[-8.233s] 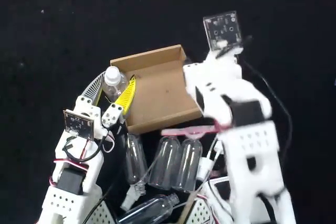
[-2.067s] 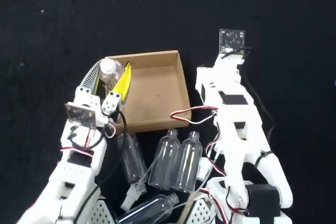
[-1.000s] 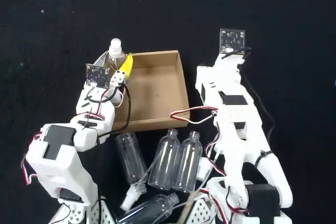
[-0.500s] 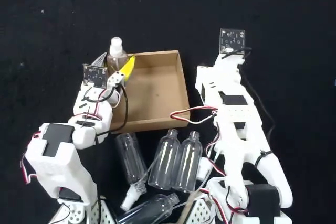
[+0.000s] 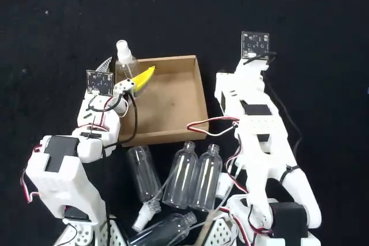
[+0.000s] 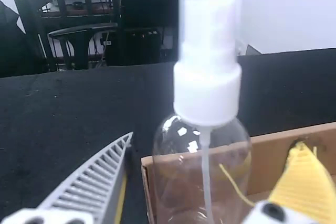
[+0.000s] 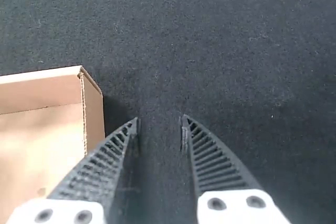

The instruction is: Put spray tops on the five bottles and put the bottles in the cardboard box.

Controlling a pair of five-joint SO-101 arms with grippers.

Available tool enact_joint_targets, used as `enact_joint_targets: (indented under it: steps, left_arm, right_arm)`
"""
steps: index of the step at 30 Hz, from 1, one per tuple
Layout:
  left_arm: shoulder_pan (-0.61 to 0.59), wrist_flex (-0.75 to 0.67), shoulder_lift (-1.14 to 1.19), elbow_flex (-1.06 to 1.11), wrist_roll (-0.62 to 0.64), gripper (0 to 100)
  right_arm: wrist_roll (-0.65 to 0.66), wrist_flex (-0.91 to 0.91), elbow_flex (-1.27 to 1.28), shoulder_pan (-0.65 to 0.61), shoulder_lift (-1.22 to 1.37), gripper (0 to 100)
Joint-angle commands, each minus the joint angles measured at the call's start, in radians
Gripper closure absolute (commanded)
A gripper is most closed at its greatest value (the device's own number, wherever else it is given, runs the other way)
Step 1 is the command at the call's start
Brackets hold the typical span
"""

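A clear bottle [image 5: 123, 64] with a white spray top [image 6: 207, 77] stands upright at the far-left corner of the cardboard box [image 5: 173, 105], in front of its far wall [image 6: 270, 153]. My left gripper [image 5: 130, 66] is open around it; the grey finger [image 6: 92, 190] and the yellow finger [image 6: 304, 182] both stand apart from the bottle's sides. My right gripper [image 7: 160, 123] hovers over the black table just past the box's far-right corner [image 7: 81, 77], slightly open with nothing between its fingers. The right arm [image 5: 253, 113] lies along the box's right side.
Several clear bottles without tops lie near the front, among them two side by side [image 5: 195, 176] and one [image 5: 143, 171] left of them. A loose spray top with its tube [image 5: 144, 217] lies by them, among cables. Black cloth covers the table [image 5: 311, 38].
The left arm has shifted the upright bottle slightly left at the box's far-left corner. Its yellow finger has swung away from the bottle. The right arm has come down.
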Motion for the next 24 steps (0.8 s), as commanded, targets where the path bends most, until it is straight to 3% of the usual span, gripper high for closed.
enact_joint_targets:
  steps: [1, 6, 8, 18, 24]
  left_arm:
    - [-0.008, -0.015, -0.031, -0.012, 0.006, 60]
    - [-0.005, -0.002, -0.241, 0.107, 0.011, 60]
    - [-0.012, 0.087, -0.359, 0.151, 0.005, 60]
    - [-0.062, 1.126, -0.999, 0.182, 0.003, 60]
    - [-0.064, 1.459, -1.246, 0.180, 0.003, 60]
  right_arm:
    - [0.008, -0.021, -0.004, 0.025, -0.053, 89.9]
    - [0.008, -0.021, -0.004, 0.025, -0.051, 89.9]
    - [0.008, -0.021, -0.004, 0.025, -0.051, 89.9]
    - [0.008, -0.028, 0.013, 0.023, -0.051, 89.9]
    - [0.008, -0.028, 0.018, 0.021, -0.051, 89.9]
